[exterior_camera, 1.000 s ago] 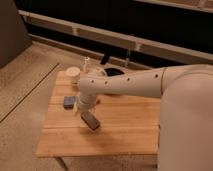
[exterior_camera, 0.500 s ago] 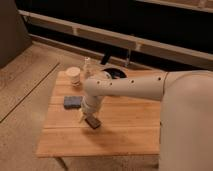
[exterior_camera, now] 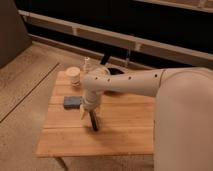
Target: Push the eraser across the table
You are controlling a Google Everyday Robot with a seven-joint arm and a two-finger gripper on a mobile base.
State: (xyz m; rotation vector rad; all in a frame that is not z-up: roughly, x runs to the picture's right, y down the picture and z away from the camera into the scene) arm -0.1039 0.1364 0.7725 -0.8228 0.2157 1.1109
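Since a moment ago the arm has swung nearer the middle of the table [exterior_camera: 125, 135], and the dark block that lay tilted under the gripper now stands more on end beneath it. Off to the gripper's left lies a blue pad [exterior_camera: 72, 102], right beside it in view, and beyond that, at the far left corner, sits a small pale cup [exterior_camera: 74, 76]. The gripper [exterior_camera: 92, 116] points straight down over the planks, low to the top. The eraser [exterior_camera: 94, 121] is directly under its tip, touching it; whether the fingers are spread or pinching the block I cannot tell. To the right the white arm [exterior_camera: 135, 82] reaches back over a dark bowl-like thing [exterior_camera: 116, 75].
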